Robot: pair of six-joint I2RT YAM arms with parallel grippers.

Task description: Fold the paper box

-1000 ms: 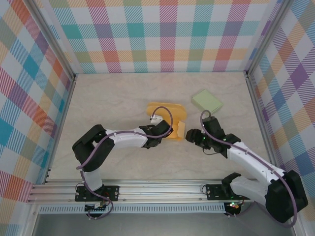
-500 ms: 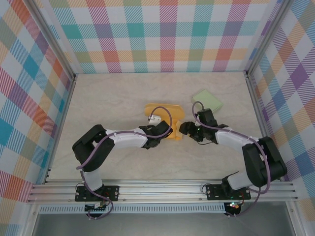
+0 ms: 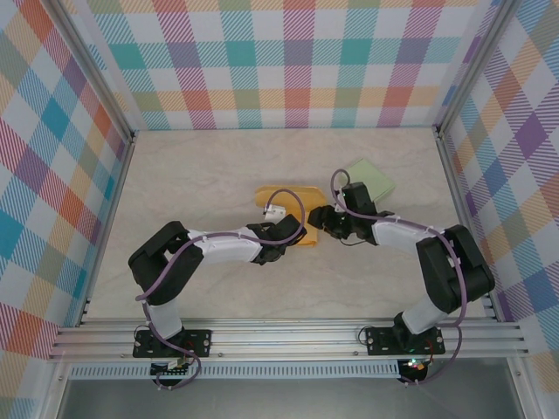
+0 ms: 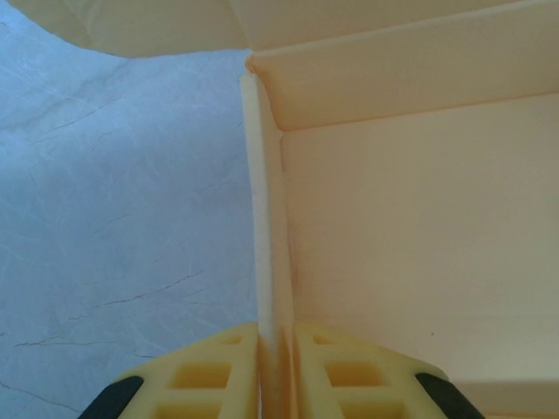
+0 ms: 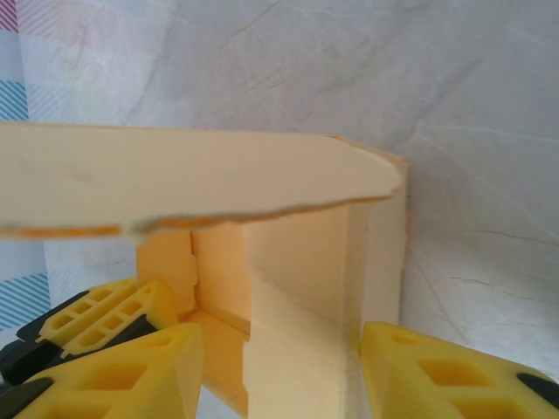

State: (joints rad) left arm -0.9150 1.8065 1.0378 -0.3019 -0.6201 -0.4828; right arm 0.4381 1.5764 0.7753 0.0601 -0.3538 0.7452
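The yellow paper box [image 3: 281, 195] lies half folded at mid-table, one flap flat toward the back. My left gripper [image 3: 295, 234] is shut on its near side wall; in the left wrist view both fingers [image 4: 218, 375] pinch that thin wall [image 4: 266, 218] edge-on, with the box floor [image 4: 419, 227] to the right. My right gripper [image 3: 320, 220] is open at the box's right end. In the right wrist view it [image 5: 279, 340] straddles an upright end panel [image 5: 306, 288]. The right finger [image 5: 437, 371] is close against the panel and the left finger [image 5: 122, 375] stands apart from it.
A pale green folded box [image 3: 368, 177] lies behind and to the right of the right gripper. Metal rails and checked walls enclose the table on three sides. The left gripper's fingers [image 5: 96, 316] show low on the left in the right wrist view.
The right arm has swung left and away from me, bringing its gripper from beside the box to around the box's right end, its jaws narrowing a little. The left gripper holds still.
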